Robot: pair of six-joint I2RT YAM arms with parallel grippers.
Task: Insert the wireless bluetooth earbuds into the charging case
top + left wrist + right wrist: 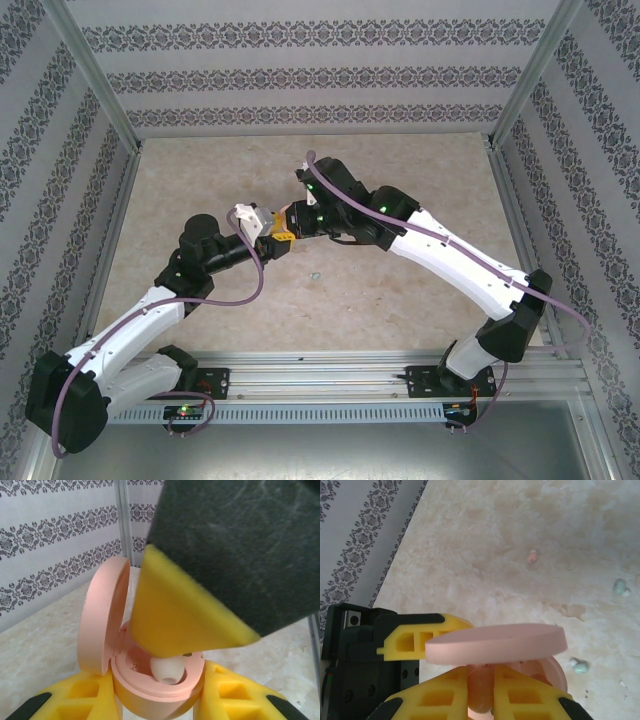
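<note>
Walled on three sides by pale paper with dark damask stripes, framed by metal posts (95,75), floored with a marbled beige desk (400,290). From above, shows the white left arm (140,310) and right arm (460,255) stretched in from the near edge and meeting just left of the desk's middle. From the left wrist, looks along the yellow left fingers (215,692), closed on either side of the round pink base of the charging case (150,697) and gripping it. Shows the lid (102,615) swung open, standing upright on its hinge at the left of the base. Catches one yellow, black-backed tip of the right fingers (175,615) slanting in from above, touching a pinkish earbud (166,670) low in the open well of the case; cannot tell whether fully seated. From the right wrist, looks past the right fingers (450,692), pinched shut on that same earbud, with the lid edge-on just above them and one yellow left finger to the left. Farther out on the desk, picks out three loose buds lying well apart: a pink earbud (532,556) farthest off, a pale green earbud (620,586) near the right edge of the view, and a second green earbud (579,667) just beside the case
</note>
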